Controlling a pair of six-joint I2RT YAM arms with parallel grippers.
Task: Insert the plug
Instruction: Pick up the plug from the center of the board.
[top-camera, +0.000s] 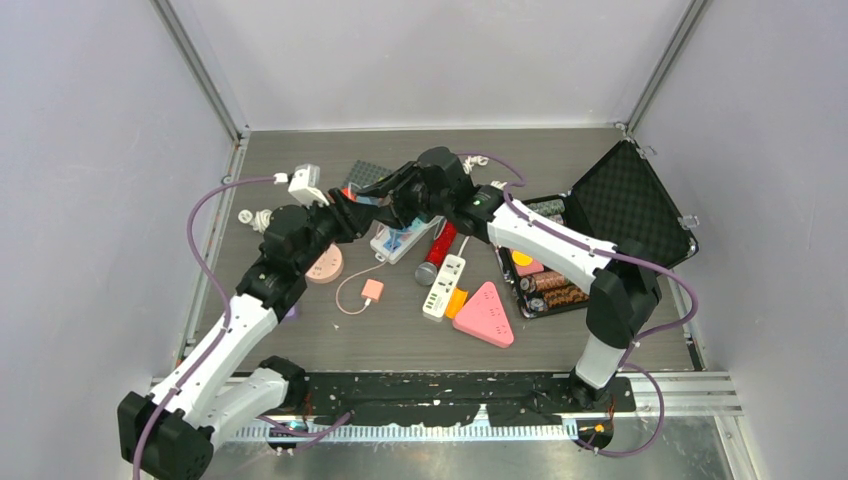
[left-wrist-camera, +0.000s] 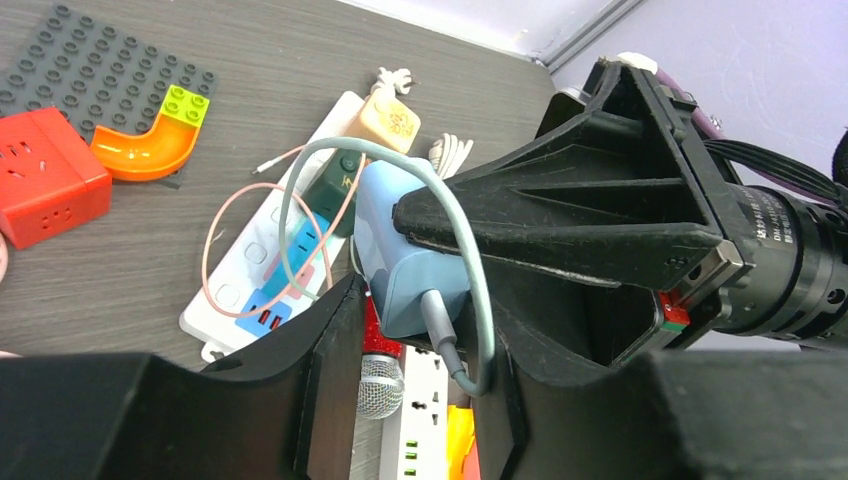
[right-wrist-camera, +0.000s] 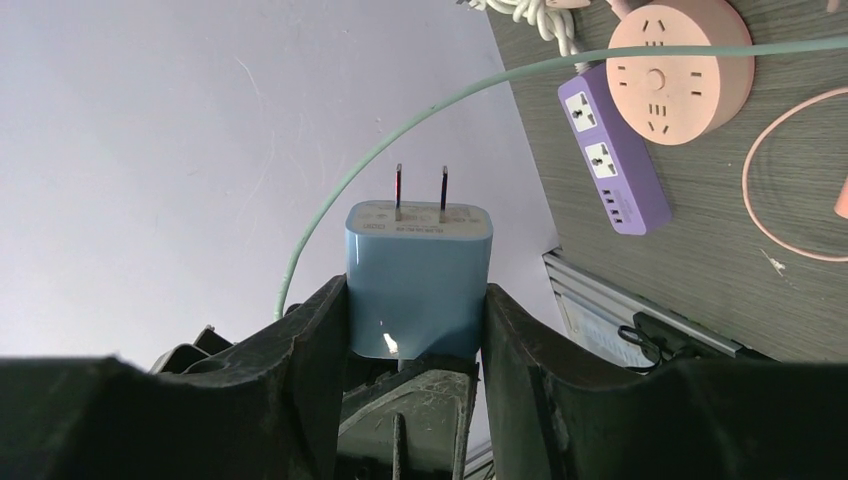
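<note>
From above, both arms meet over the power strip (top-camera: 400, 241); we judge this a mid-air handover. Left wrist: the left fingers (left-wrist-camera: 325, 340) stand half-open around the plug (left-wrist-camera: 400, 250), and we cannot tell contact. Right wrist: the right fingers (right-wrist-camera: 305, 350) clamp it, prongs bare; next, the left fingers close on the plug and the right ones let go.

Lab test cell: white panel walls (top-camera: 430, 60), aluminium frame (top-camera: 200, 70), grey table (top-camera: 400, 340).

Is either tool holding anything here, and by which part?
The right tool holds the blue charger plug by the sides of its body, prongs free. The left tool flanks its cable end; grip cannot be told.
</note>
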